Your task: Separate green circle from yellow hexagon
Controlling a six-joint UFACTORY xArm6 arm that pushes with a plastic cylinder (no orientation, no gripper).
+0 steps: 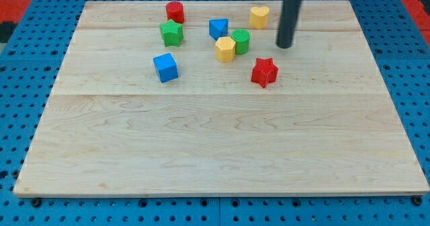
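On the wooden bench [222,152], a red cylinder [175,11] sits near the view's top, a green star [171,33] just below it. Further right lie a blue triangle-like block [218,28] and a yellow heart [259,16]. A blue cube [165,67] and a red star [265,72] sit lower down.

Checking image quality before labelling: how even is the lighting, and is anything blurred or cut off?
Camera view: soft, even light, faint shadows under blocks; green circle and yellow hexagon sharp, touching; my tip slightly blurred, right of them; rod's top is cropped.

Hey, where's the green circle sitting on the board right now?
The green circle sits in the upper middle of the camera view, touching the yellow hexagon on its left, with my tip off to its right.
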